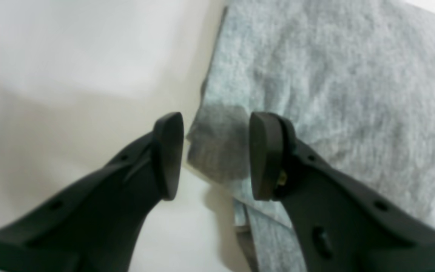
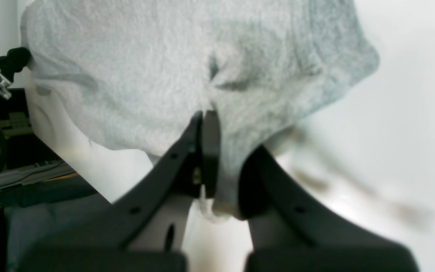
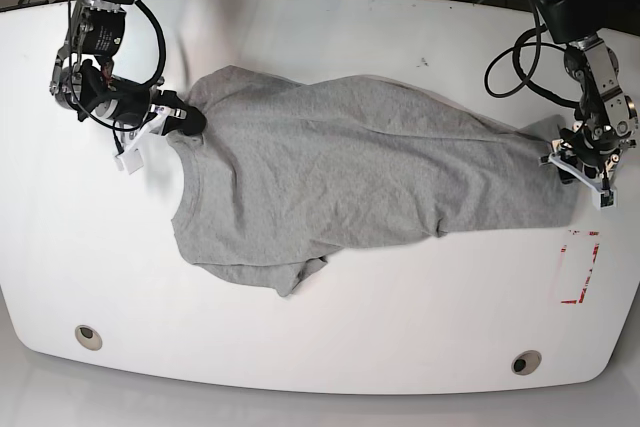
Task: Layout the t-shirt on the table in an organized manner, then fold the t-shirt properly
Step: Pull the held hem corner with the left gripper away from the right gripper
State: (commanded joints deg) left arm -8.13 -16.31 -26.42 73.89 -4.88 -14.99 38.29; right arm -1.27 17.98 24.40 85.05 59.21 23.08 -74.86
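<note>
While the right gripper (image 2: pixel 223 158) pinches a fold of the t-shirt (image 3: pixel 340 177) between its pads, cloth bunches up between the fingers and sags below them in the right wrist view. From the base view that gripper (image 3: pixel 185 119) sits at the shirt's shoulder end, on the left of that view, with the fabric pulled into a small peak there. Over on the other side, the left gripper (image 1: pixel 215 155) stands with its pads spread apart, straddling a corner of the grey cloth (image 1: pixel 334 94); whether the pads touch the fabric is hard to tell. In the base view it (image 3: pixel 585 169) is at the shirt's far edge. The shirt lies stretched and wrinkled across the middle of the table (image 3: pixel 330 347), one sleeve curled under near the front. Just beyond the left gripper, a red dashed rectangle (image 3: pixel 578 267) marks the white top, and two grey grommets (image 3: pixel 88 336) sit along the near edge.
</note>
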